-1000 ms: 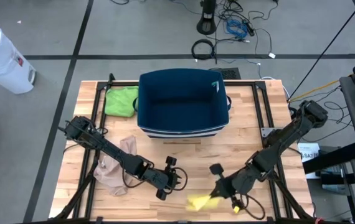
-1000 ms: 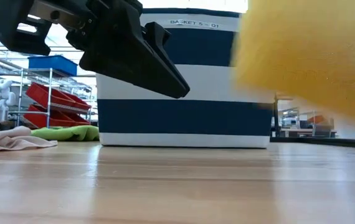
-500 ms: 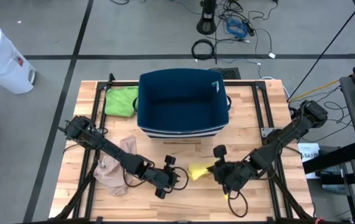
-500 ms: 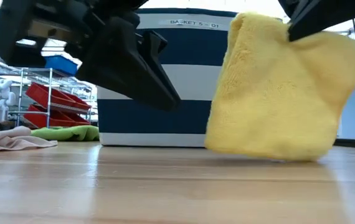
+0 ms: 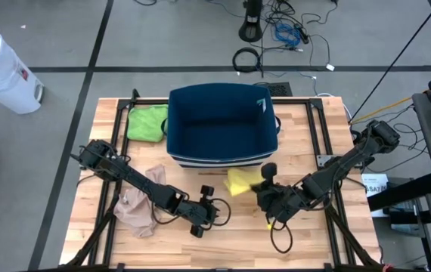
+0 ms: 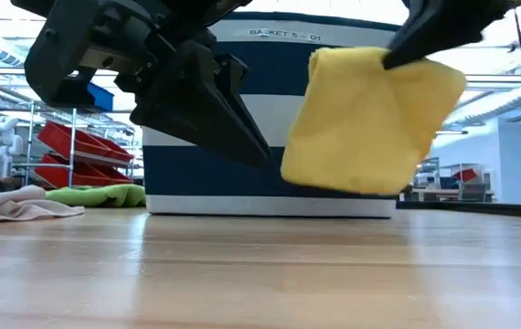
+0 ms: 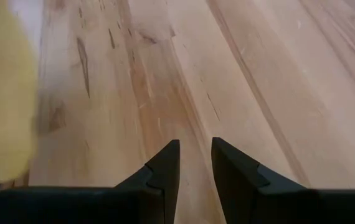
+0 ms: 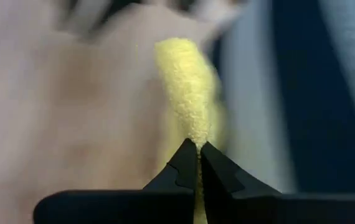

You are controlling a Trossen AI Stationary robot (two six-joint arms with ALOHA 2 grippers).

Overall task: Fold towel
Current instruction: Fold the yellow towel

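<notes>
The yellow towel point(image 5: 241, 181) is held clear of the table point(image 5: 306, 234) just in front of the basket point(image 5: 221, 125), pinched at one edge by the right gripper point(image 5: 265, 187), whose jaws are closed tight on it. The left gripper point(image 5: 217, 214) is parked nearby with jaws only slightly parted and nothing held. With so thin a pinch (only an edge is caught), the towel could be dropped or snagged on the basket wall, and though it hangs flat in a neat square, a clean fold could be spoiled.

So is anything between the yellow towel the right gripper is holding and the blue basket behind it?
Nothing visible. The right gripper holds the yellow towel lifted off the table, just in front of the blue basket. The left gripper sits nearer the front edge, off that path.
</notes>
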